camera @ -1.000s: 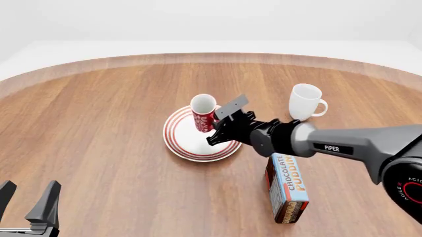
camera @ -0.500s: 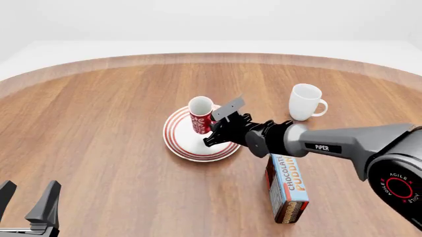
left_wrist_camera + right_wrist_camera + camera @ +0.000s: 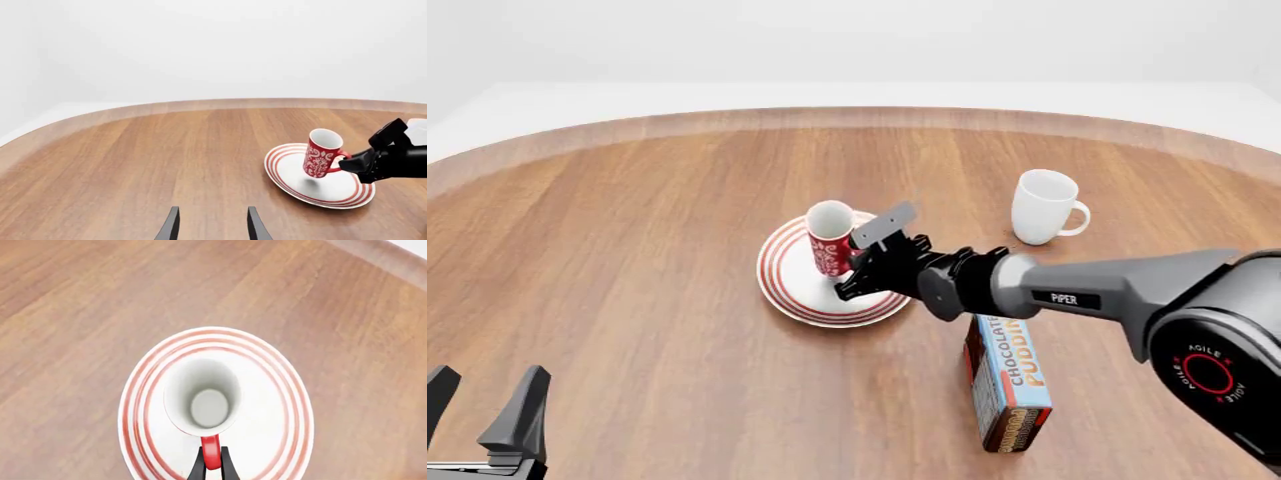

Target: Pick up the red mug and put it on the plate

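Nearly done: wood-grain table [image 3: 627, 260], broad and rounded at its far edge, carries the plate [image 3: 790, 290], a flat white disc ringed in red. Right gripper [image 3: 857, 262] is clamped on the red loop handle of the mug [image 3: 829, 240], which hangs over the plate's middle, tilted, a shadow beneath suggesting it is not quite seated. Left: lower, release. Mug glossy ceramic, white inside, folk pattern outside. Left gripper [image 3: 487, 415] idle, fingers spread apart, holding nothing.
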Action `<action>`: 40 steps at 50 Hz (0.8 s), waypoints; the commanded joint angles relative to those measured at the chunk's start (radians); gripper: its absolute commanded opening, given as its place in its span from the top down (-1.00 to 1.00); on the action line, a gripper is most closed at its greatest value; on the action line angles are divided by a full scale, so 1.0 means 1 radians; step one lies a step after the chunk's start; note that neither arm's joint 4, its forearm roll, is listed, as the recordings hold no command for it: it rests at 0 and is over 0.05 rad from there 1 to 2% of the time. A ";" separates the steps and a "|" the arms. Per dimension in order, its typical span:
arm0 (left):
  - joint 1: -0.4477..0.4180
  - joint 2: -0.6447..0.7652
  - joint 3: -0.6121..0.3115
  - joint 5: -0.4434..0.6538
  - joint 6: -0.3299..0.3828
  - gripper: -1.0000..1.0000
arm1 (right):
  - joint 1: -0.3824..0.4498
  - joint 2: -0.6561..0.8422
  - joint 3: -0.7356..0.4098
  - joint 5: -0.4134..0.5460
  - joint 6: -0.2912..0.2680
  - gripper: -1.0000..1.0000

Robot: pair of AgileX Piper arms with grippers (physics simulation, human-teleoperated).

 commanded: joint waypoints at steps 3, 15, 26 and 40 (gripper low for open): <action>0.000 0.000 0.000 0.000 0.000 -1.00 | -0.002 0.006 -0.013 0.002 0.004 1.00; 0.000 0.000 0.000 0.000 0.000 -1.00 | -0.011 0.023 -0.024 -0.002 -0.016 1.00; 0.000 0.000 0.000 0.000 0.000 -1.00 | -0.005 0.034 -0.027 0.005 -0.009 -1.00; 0.000 0.000 0.000 0.000 0.000 -1.00 | -0.017 0.031 -0.026 0.001 -0.011 -1.00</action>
